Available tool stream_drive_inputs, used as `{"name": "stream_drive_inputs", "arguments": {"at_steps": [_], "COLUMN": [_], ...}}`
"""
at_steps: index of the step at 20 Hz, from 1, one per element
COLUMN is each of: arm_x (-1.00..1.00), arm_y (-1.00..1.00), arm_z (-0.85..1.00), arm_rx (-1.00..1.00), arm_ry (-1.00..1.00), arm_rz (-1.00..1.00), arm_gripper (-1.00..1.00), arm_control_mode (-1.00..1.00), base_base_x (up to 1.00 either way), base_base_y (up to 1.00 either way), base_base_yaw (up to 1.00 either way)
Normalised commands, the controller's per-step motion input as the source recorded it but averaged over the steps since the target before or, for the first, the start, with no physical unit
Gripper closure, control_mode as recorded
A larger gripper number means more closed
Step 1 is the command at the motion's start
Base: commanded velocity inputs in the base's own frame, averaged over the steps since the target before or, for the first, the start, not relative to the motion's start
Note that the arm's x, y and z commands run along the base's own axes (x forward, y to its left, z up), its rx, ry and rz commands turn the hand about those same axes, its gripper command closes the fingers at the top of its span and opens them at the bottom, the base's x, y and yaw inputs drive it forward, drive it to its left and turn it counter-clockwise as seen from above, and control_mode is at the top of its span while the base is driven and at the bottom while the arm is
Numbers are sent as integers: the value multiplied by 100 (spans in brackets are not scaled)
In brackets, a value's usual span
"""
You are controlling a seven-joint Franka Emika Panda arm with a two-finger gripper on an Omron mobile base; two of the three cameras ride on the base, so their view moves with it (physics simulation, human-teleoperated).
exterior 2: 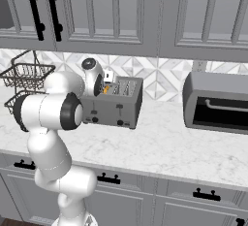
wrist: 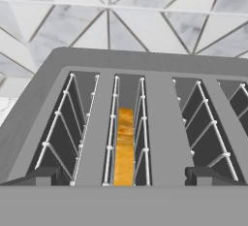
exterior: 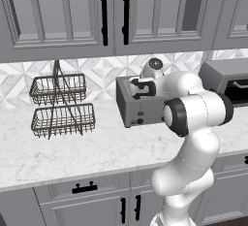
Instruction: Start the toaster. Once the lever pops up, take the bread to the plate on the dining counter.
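Note:
The grey four-slot toaster (exterior: 137, 107) (exterior 2: 115, 104) (wrist: 160, 70) stands on the marble worktop against the tiled wall. The bread (wrist: 125, 145) (exterior 2: 105, 89) sits upright, deep in the second slot from the left in the hand view, its golden-orange crust edge up. My gripper (wrist: 126, 176) hovers just above the toaster's top, looking down into the slots. It is open, its fingertips (wrist: 43, 175) standing wide apart on either side of the bread's slot, with nothing held. Small black knobs show on the toaster's front. The plate and the dining counter are out of view.
A larger grey oven (exterior: 226, 82) (exterior 2: 218, 101) with a light grey bar handle stands right of the toaster. A two-tier wire basket (exterior: 60, 106) (exterior 2: 24, 77) stands to the left. Grey wall cabinets (exterior: 111, 11) hang overhead. The marble worktop (exterior: 97, 152) spreads in front.

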Motion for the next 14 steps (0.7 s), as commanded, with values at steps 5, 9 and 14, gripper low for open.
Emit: {"name": "stream_drive_inputs", "arguments": {"at_steps": [5, 9, 14], "arm_x": [0, 0, 0], "arm_y": [0, 0, 0], "arm_z": [0, 0, 0], "arm_rx": [0, 0, 0], "arm_ry": [0, 0, 0], "arm_rz": [0, 0, 0], "arm_gripper": [-100, -100, -100], "arm_control_mode": [-100, -100, -100], "base_base_x": [0, 0, 0], "base_base_y": [0, 0, 0], "base_base_yaw": [0, 0, 0]}}
